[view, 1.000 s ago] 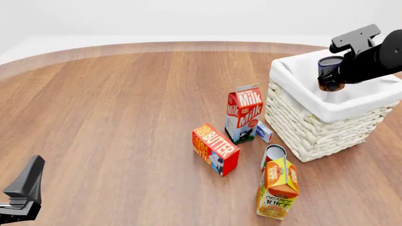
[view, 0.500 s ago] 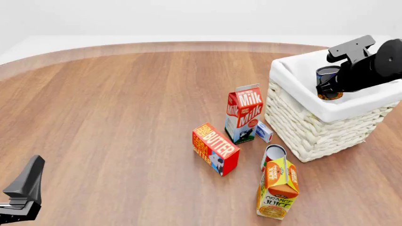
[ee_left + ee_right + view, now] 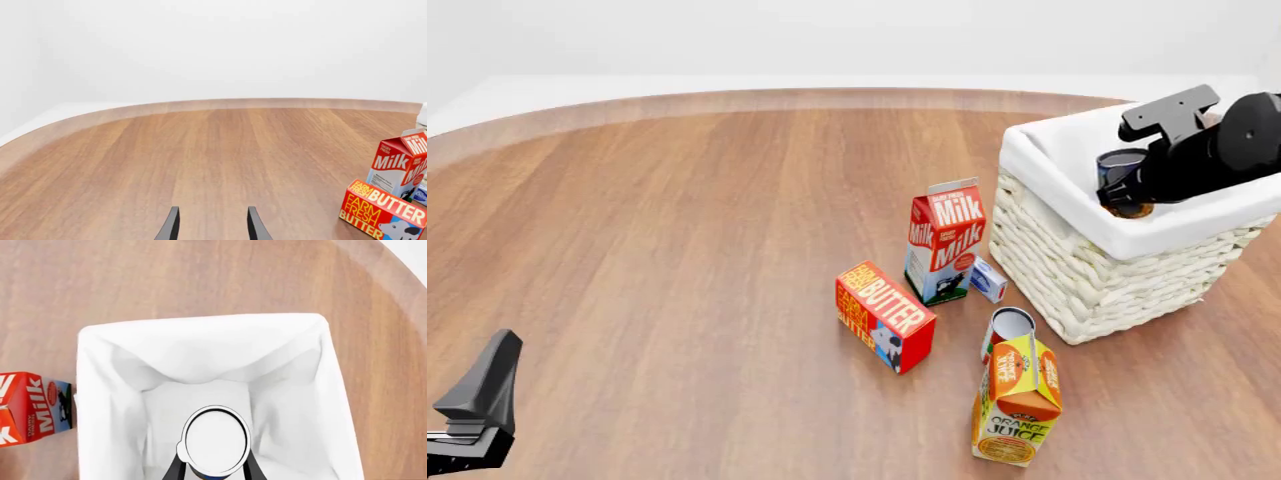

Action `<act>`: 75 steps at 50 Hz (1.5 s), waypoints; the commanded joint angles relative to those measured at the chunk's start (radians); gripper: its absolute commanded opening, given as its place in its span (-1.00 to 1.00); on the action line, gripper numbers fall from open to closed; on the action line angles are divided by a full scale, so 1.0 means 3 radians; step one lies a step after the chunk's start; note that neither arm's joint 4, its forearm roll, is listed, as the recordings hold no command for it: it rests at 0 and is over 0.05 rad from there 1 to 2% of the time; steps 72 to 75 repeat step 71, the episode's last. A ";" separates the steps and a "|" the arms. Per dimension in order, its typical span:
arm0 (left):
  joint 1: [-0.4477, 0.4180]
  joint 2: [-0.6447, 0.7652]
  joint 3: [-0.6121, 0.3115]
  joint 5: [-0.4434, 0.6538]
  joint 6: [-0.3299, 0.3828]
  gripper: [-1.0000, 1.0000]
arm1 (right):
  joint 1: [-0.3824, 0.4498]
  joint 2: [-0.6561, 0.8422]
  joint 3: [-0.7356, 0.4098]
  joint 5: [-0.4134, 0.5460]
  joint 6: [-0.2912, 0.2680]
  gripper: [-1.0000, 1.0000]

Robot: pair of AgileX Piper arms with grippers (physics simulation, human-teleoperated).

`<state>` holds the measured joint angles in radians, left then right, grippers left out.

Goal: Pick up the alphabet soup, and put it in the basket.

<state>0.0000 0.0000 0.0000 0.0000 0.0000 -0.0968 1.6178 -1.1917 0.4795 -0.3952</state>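
The alphabet soup (image 3: 1120, 166), a small dark blue can with an orange lower part, hangs upright in my right gripper (image 3: 1126, 190) just inside the mouth of the white wicker basket (image 3: 1081, 270). In the right wrist view its pale round top (image 3: 217, 439) sits between the two fingers (image 3: 175, 467), over the basket's white cloth lining (image 3: 200, 327). My left gripper (image 3: 487, 385) rests low at the near left, far from everything. In the left wrist view it (image 3: 212, 227) is open and empty over bare wood.
A milk carton (image 3: 945, 240) and a small blue-white box (image 3: 989, 280) stand close to the basket's left side. A butter box (image 3: 885, 315), a red-labelled can (image 3: 1008, 328) and an orange juice carton (image 3: 1017, 400) stand nearer to me.
My right gripper has moved down with the can, from above the basket's rim to just inside its mouth. The left arm has not moved.
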 commanded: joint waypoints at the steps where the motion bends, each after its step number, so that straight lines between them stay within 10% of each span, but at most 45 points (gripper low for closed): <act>1: 0.0000 0.0000 0.0000 0.0000 0.0000 1.00 | -0.0016 0.0009 -0.0023 -0.0023 0.0078 1.00; 75: 0.0000 0.0000 0.0000 0.0000 0.0000 1.00 | -0.0093 -0.1303 0.0475 -0.0037 0.0333 1.00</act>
